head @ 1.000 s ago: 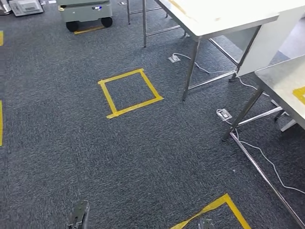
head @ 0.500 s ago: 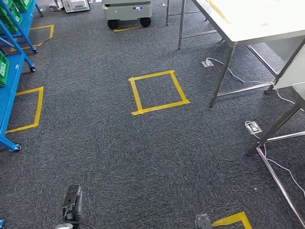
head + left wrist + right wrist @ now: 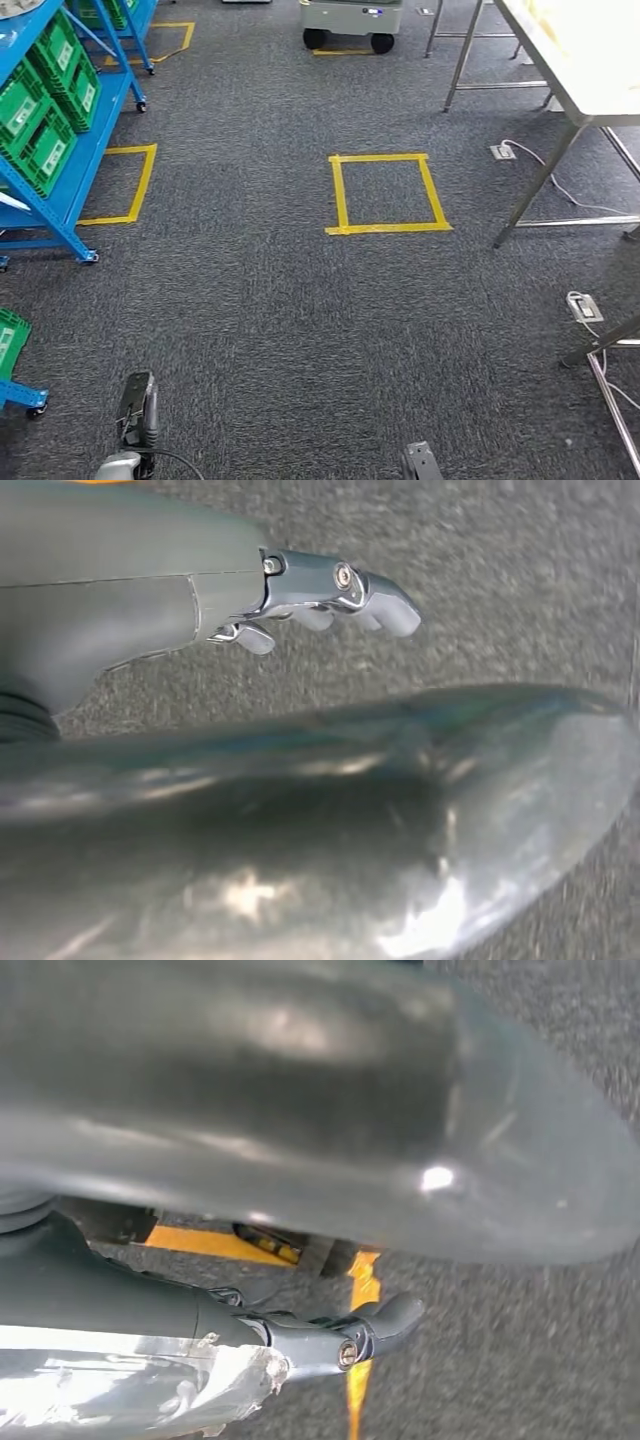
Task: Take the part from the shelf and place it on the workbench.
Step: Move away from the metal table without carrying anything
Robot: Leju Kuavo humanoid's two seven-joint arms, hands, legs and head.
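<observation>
Left robot hand (image 3: 317, 595) empty, fingers extended; right robot hand (image 3: 324, 1335) likewise.

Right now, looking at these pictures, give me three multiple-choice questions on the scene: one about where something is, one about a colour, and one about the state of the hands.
1. Where is the blue shelf with the bins?
A. At the picture's left in the head view
B. At the picture's right
C. Inside the middle tape square

2. What colour are the bins on the shelf?
A. Red
B. Green
C. White

3. What are the left hand and the right hand holding?
A. Each holds a bin
B. The left one holds a cable
C. Nothing

Answers:
1 A, the shelf frame stands along the left edge, apart from the tape square on the carpet.
2 B, the bins are bright green with white labels.
3 C, in both wrist views the fingers hang over bare carpet with nothing between them.
</observation>
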